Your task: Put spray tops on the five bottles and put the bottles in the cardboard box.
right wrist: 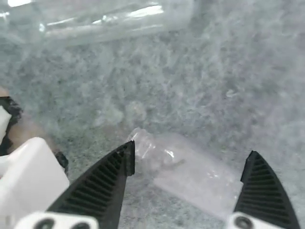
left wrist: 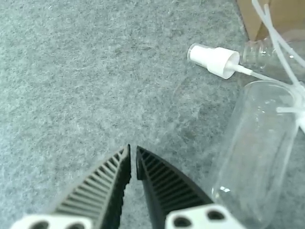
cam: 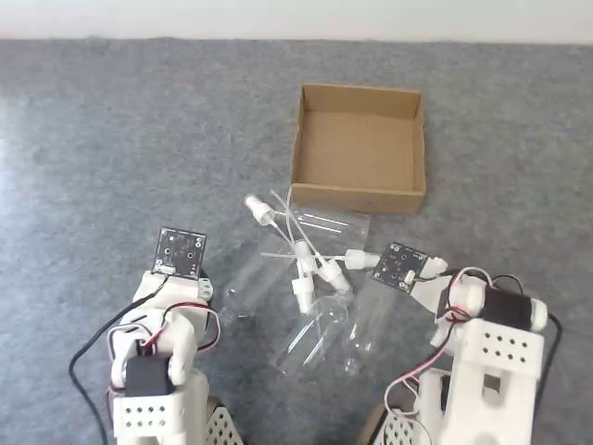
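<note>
Nothing is packed yet. The cardboard box [cam: 358, 197] stands empty toward the far edge of the tabletop [cam: 93, 139]. The clear bottles [cam: 310, 334] lie on their sides in a heap in the middle, just in front of the box, with the white spray tops [cam: 304, 295] loose among them, their tubes crossing. No top looks seated to me, so all five fittings and all five placements remain.

Near the front edge, left of the heap, the left gripper [left wrist: 133, 151] points down at bare tabletop, its jaws all but closed on nothing. At the heap's right side, the right gripper [right wrist: 190, 155] hangs low with jaws spread wide, one bottle [right wrist: 190, 176] lying between them, ungrasped.
</note>
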